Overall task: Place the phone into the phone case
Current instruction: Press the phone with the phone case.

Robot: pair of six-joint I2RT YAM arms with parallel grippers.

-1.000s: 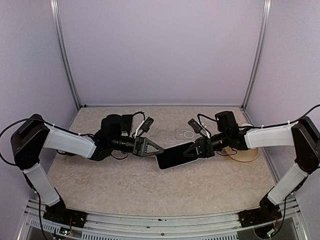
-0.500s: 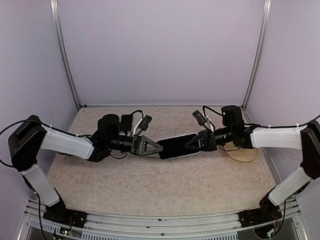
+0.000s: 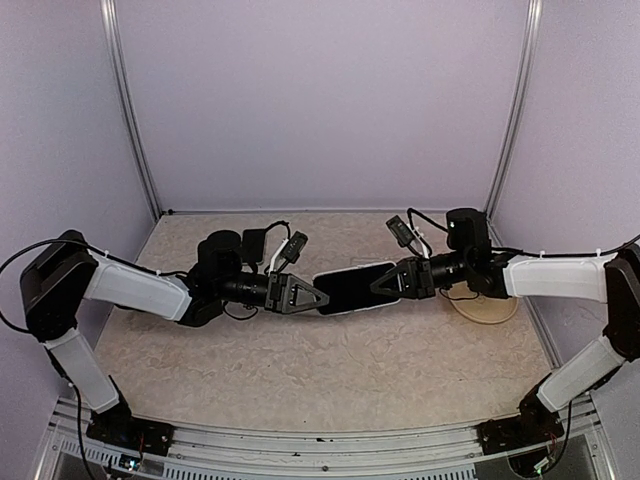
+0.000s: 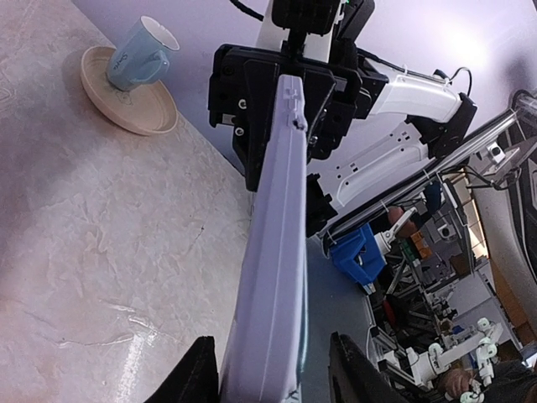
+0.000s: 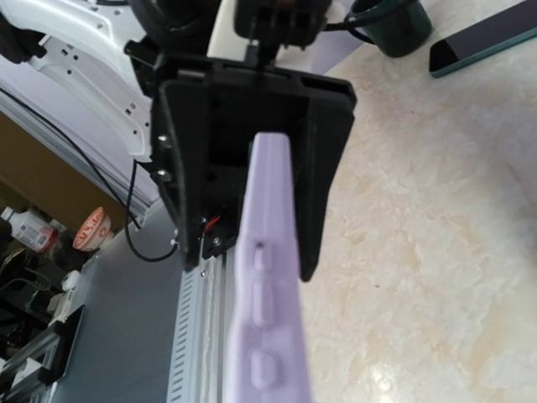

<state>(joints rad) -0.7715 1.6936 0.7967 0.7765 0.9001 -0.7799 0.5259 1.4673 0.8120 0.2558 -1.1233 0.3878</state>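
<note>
Now gripping phone case (image 3: 352, 288) by one end with right gripper (image 3: 377, 287), pinched tight; straddling its other end with left gripper (image 3: 321, 298), jaws slightly apart.

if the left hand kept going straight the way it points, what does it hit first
The lavender case: its near end already sits between the left hand's fingers. Beyond it on the same line is the right hand, holding the case's far end.
</note>
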